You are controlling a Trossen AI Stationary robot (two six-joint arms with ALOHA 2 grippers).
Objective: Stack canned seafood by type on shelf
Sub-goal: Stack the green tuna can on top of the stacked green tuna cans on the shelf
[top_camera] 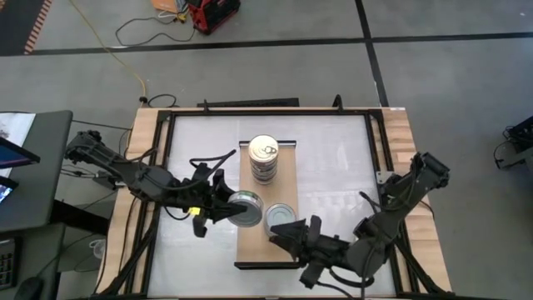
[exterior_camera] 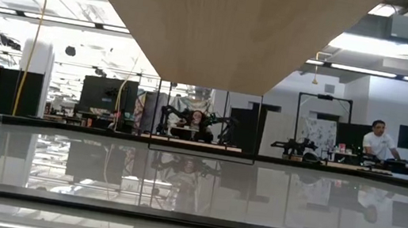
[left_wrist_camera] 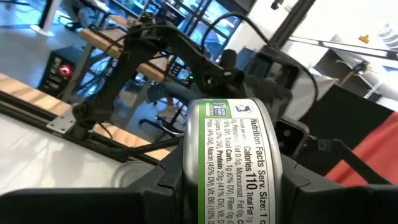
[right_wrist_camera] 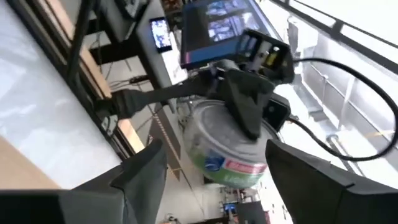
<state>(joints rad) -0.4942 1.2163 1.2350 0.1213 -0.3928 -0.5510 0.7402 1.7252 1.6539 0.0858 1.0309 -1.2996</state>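
Note:
The shelf (top_camera: 250,242) is a light-wood board in the middle of the table; the low view shows its underside (exterior_camera: 224,29). A stack of cans (top_camera: 264,158) with a gold pull-tab lid on top stands at its far end. A silver-lidded can (top_camera: 283,215) rests on the board toward its near end. My left gripper (top_camera: 223,207) is shut on another silver-lidded can (top_camera: 247,208) with a green and white label (left_wrist_camera: 230,155) at the shelf's left edge. My right gripper (top_camera: 287,235) stands open just near of the resting can, its fingers (right_wrist_camera: 146,174) pointing at the held can (right_wrist_camera: 227,149). My left gripper pinches the can between its two fingers, one finger (right_wrist_camera: 245,106) lying across the silver lid (right_wrist_camera: 211,127) and the other on the opposite face. The fingers come level from the table's left. The can's labelled side wall (left_wrist_camera: 239,143) faces the wrist, and the can is tilted, lid upward.
Wooden rails and a dark frame (top_camera: 154,167) border the white tabletop (top_camera: 333,158). A monitor (top_camera: 12,154) and a dark side table stand off the left edge. A person (exterior_camera: 380,140) sits far off in the room behind.

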